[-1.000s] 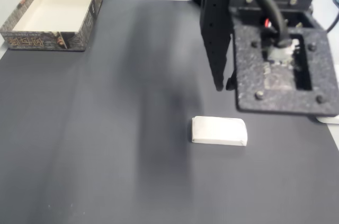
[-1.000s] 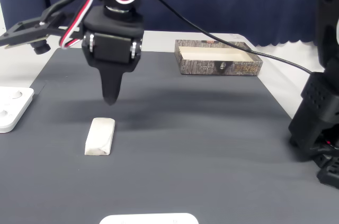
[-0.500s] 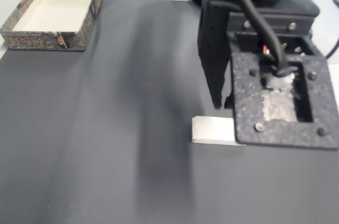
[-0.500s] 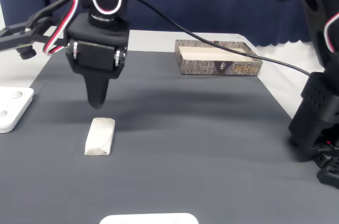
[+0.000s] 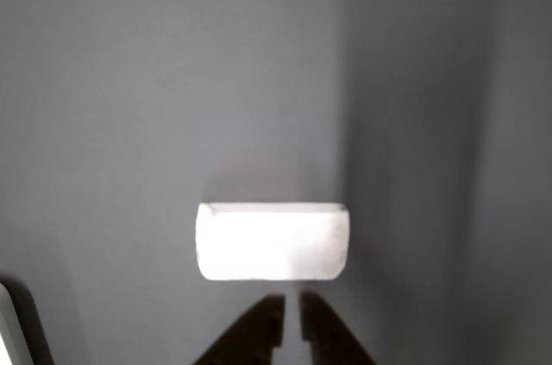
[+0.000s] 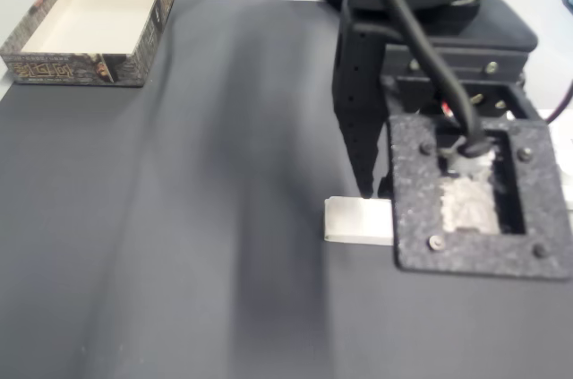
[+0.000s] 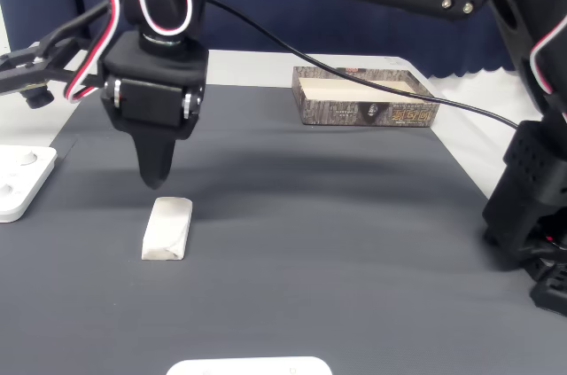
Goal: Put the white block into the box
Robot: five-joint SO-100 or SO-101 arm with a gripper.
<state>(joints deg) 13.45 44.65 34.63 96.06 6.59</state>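
White block: a small matte brick (image 5: pixel 272 241) with rounded corners and faint grey smudges, lying flat and lengthwise on the mat (image 7: pixel 166 228); in a fixed view its right part is hidden behind the arm (image 6: pixel 356 220).
Gripper: black, tapering to a point (image 7: pixel 154 182), hanging just above and beyond the block's far end, not touching it; in the other view two dark fingertips (image 5: pixel 291 320) enter at 6 o'clock with only a thin slit between them, nearly closed, holding nothing.
Box: shallow rectangle, smooth cream floor, speckled grey-brown printed walls (image 6: pixel 73 66), at 10 o'clock on the mat and well apart from the block (image 7: pixel 365 113).
Mat: dark grey, fine-grained, flat (image 6: pixel 197 218).
White device: smooth plastic slab at 9 o'clock off the mat's edge (image 7: pixel 18 182).
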